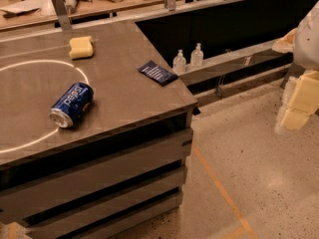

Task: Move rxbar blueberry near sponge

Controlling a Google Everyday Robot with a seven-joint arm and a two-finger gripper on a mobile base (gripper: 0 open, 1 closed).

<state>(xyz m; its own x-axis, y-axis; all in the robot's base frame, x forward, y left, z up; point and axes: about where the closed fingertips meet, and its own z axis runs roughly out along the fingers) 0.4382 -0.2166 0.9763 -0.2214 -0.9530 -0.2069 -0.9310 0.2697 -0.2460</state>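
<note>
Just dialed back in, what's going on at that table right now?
Nothing is being handled yet. The gripper hangs off to the right over the floor, clear of the table. The rxbar blueberry lies flat near the table's right edge, untouched. The sponge sits toward the far side, well apart from the bar. A Pepsi can lies on its side toward the front left. The move has not begun.
</note>
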